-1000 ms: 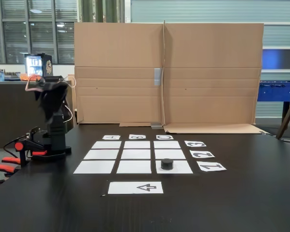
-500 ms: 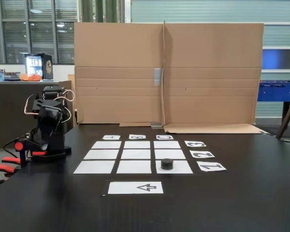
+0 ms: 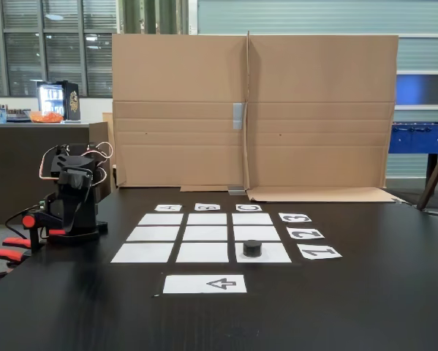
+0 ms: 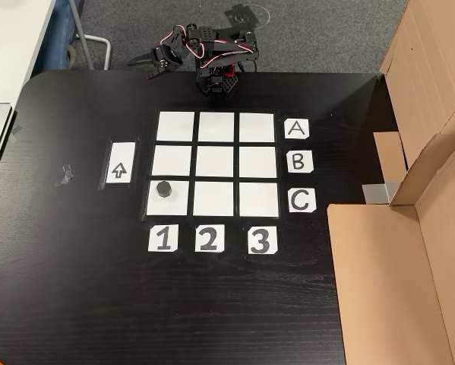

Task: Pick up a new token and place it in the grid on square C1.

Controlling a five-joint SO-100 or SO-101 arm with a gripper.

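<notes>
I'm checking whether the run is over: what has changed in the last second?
The arm has folded down from a raised pose to a low tucked one over its base, holding nothing. The token stayed on square C1 of the grid, untouched.

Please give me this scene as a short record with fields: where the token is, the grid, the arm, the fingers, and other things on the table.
token: black token sits on square C1, the corner in line with labels C and 1
grid: the grid has nine white squares; the other eight are bare
arm: folded at its base beyond row A, apart from the grid
gripper: holds nothing; fingers wide apart in the top-down view
arrow strip: arrow strip lies beside column 1
backdrop: cardboard panel stands at the table's far edge
</notes>
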